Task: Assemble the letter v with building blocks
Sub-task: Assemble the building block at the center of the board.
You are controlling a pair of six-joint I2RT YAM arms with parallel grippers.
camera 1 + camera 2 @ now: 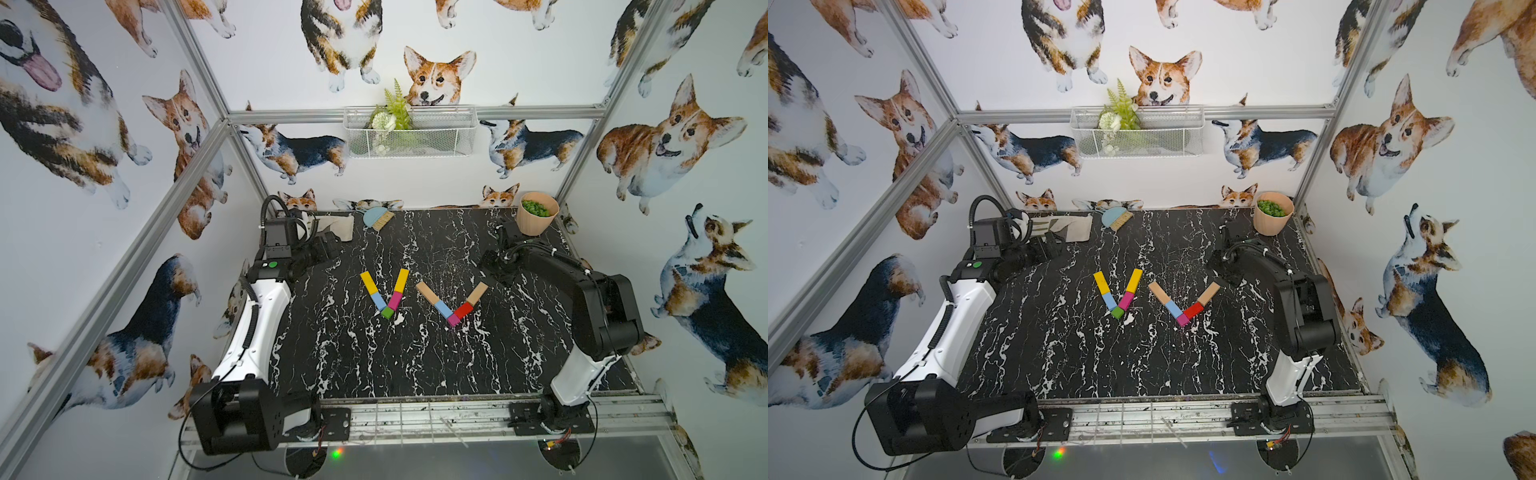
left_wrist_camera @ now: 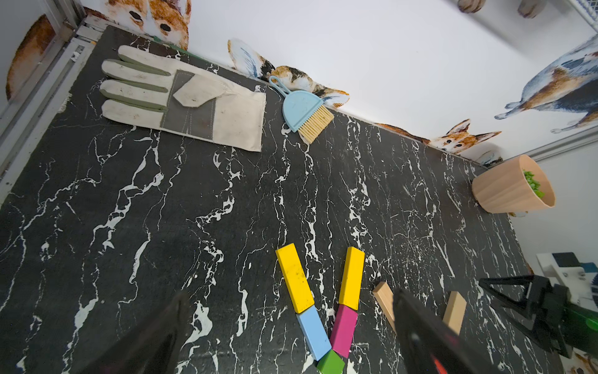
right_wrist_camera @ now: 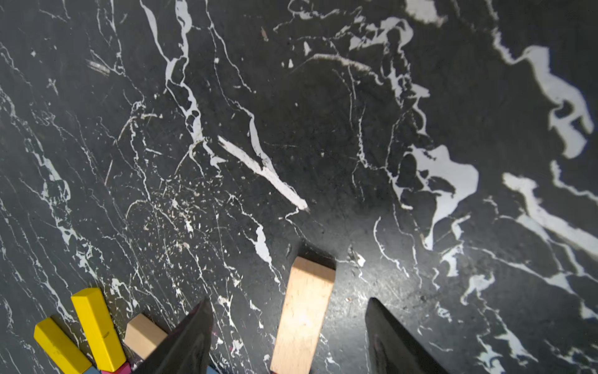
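1. Two V shapes lay flat near the middle of the tabletop [image 1: 415, 365], side by side, each opening toward 12 o'clock with its tip toward 6.
2. The V on the 9 o'clock side ran end to end. A yellow bar [image 1: 368, 282] and a light blue block [image 1: 377, 301] led down to a green stub [image 1: 387, 312] at the tip. A magenta block [image 1: 395, 300] and a second yellow bar [image 1: 401, 280] led back up.
3. The V on the 3 o'clock side had a long tan bar [image 1: 427, 292] and a second light blue block [image 1: 443, 308] meeting a magenta stub [image 1: 453, 319]. From there a red block [image 1: 463, 309] and a second long tan bar [image 1: 477, 292] climbed toward 1 o'clock.
4. The right gripper [image 3: 289, 301] hung low over the second tan block, at that V's 2 o'clock end. Its jaws were spread to either side of the block, with bare tabletop showing in each gap, so it pinched nothing. The block lay in line with the red one, so I judged this straddle to belong to setting down the arm's last piece.
5. The left gripper [image 2: 289, 293] was spread wide and empty near 10 o'clock, well apart from the blocks. It was probably parked there to leave the other arm room.
6. A glove [image 2: 181, 97], a brush [image 2: 305, 111] and a pot [image 1: 536, 218] sat along the back edge from 11 to 1 o'clock, clear of the work.
7. With every block seated, the letter looked essentially built. The next move would call for a straight lift, since a sideways drift could knock the tan block askew.
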